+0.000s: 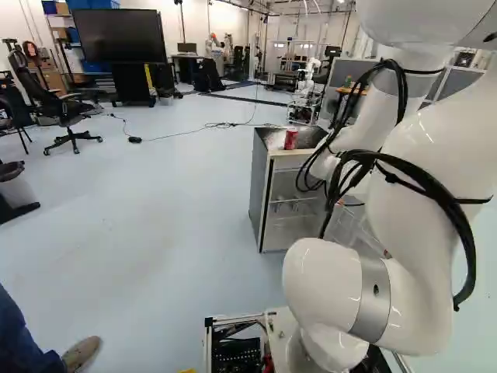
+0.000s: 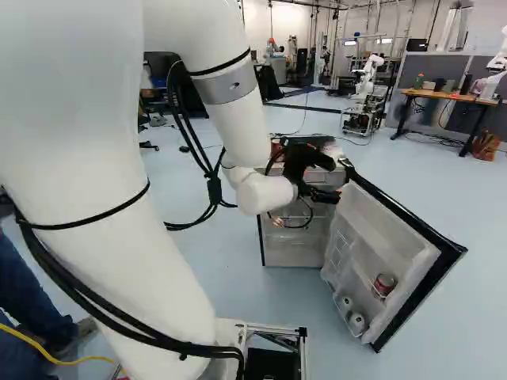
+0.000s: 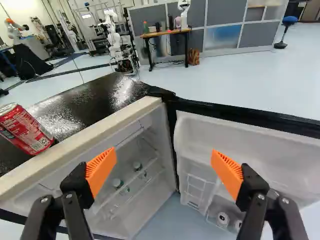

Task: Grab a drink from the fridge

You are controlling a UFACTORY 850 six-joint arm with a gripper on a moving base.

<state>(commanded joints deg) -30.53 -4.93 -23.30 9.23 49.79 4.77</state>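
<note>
Red can [image 3: 27, 131] on fridge [image 1: 260, 186], door [image 3: 240, 142] open, gripper [image 3: 162, 158] empty

1. Drinks. The can stands upright on the fridge top, near the front edge. Capped bottles [image 3: 117, 183] are visible inside the fridge; their contents cannot be read. A second can [image 2: 385, 284] sits in the door rack, with two pale items [image 2: 356, 321] beside it. Which drink is intended cannot be told; the task wording favours one from the interior or the door.

2. Gripper. The fingers are spread wide, with nothing between the orange pads [image 3: 101, 170]. They point at the corner where cabinet and door meet: one finger faces the interior, the other the door's inner side. This spread probably serves to admit a drink without knocking it; the door presumably stands open to give access to the bottles.

3. Clearance. To reach a bottle, the gripper would likely need to go lower and turn toward the interior. The cabinet's front edge stands between the gripper and the red can; the door limits travel on the opposite side. Judged hazards: a finger striking the edge or rack, or the arm's cables [image 2: 214, 188] catching on the door.

4. Surroundings. A desk [image 3: 165, 34] and another robot [image 3: 114, 37] stand well beyond the fridge; a chair [image 1: 70, 109] and a screen [image 1: 116, 35] stand at the left of the left base view. None appears to obstruct the reach.
</note>
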